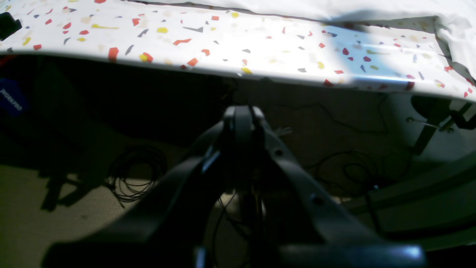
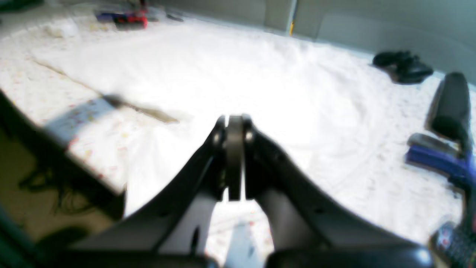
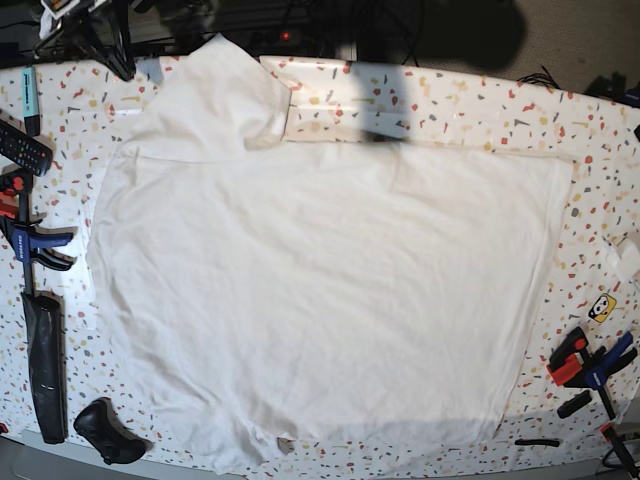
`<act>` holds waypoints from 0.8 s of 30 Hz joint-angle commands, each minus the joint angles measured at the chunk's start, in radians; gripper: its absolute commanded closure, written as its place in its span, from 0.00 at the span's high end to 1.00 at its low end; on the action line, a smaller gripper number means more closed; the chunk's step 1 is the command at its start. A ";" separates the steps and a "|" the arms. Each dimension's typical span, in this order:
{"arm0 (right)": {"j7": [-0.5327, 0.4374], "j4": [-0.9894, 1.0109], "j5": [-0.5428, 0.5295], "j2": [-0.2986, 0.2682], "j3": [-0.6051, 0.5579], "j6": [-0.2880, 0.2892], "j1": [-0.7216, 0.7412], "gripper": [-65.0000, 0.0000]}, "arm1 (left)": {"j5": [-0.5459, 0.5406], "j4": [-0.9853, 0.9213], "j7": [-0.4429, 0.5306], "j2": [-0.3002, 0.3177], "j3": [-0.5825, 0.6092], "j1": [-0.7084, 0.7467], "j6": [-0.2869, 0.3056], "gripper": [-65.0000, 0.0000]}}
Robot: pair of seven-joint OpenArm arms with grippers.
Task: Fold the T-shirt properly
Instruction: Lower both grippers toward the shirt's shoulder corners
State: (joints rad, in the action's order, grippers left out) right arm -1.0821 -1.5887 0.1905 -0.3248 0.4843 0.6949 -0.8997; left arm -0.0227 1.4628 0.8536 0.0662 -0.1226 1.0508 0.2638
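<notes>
The white T-shirt (image 3: 320,290) lies spread flat over most of the speckled table (image 3: 480,100), with one part (image 3: 215,95) reaching the table's edge at the upper left of the base view. In the right wrist view my right gripper (image 2: 234,124) hangs above the shirt (image 2: 260,82), jaws closed with nothing between them. In the left wrist view my left gripper (image 1: 241,119) is shut and empty, off the table's edge (image 1: 238,70) and over the floor. A shirt corner (image 1: 457,29) shows at its upper right. My right gripper shows at the top left of the base view.
Clamps (image 3: 35,245), a long black tool (image 3: 45,360), a black controller (image 3: 105,430) and a remote (image 3: 22,145) lie along the left edge. More clamps (image 3: 590,365) lie at the right front. Cables (image 1: 134,175) lie on the floor.
</notes>
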 commanded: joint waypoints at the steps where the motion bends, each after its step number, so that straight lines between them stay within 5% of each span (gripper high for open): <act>1: 0.058 -0.071 -0.066 -0.010 0.007 0.003 -0.018 0.00 | -0.003 0.012 0.026 0.001 -0.002 0.027 0.002 0.00; 6: 0.765 -0.365 -0.499 0.004 0.007 0.003 -0.014 0.00 | -0.003 0.012 0.026 0.001 -0.002 0.027 0.001 0.00; 9: 1.027 -0.491 -0.692 0.004 0.007 0.003 -0.014 0.00 | -0.004 0.012 0.026 0.001 -0.002 0.026 0.001 0.00; 12: 1.116 -0.560 -0.768 0.004 0.007 0.003 -0.014 0.00 | -0.003 0.021 -0.014 0.001 -0.002 0.024 -0.006 0.00; 19: 1.220 -0.577 -0.790 0.003 0.007 0.003 -0.014 0.00 | -0.003 0.173 -0.380 0.001 -0.002 0.024 -0.106 0.00; 22: 1.400 -0.577 -0.908 0.003 0.007 0.003 -0.014 0.19 | -0.003 0.276 -0.536 0.001 -0.002 0.024 -0.143 0.00; 24: 1.491 -0.577 -0.993 0.003 0.007 0.003 -0.014 0.23 | -0.002 0.352 -0.654 0.001 -0.002 0.025 -0.152 0.00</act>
State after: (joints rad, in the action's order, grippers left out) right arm 0.4412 -2.1479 -0.7845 -0.3134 0.4843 0.6933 -0.9039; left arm -0.0223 1.8011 0.1619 0.0662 -0.1226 1.0534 0.1112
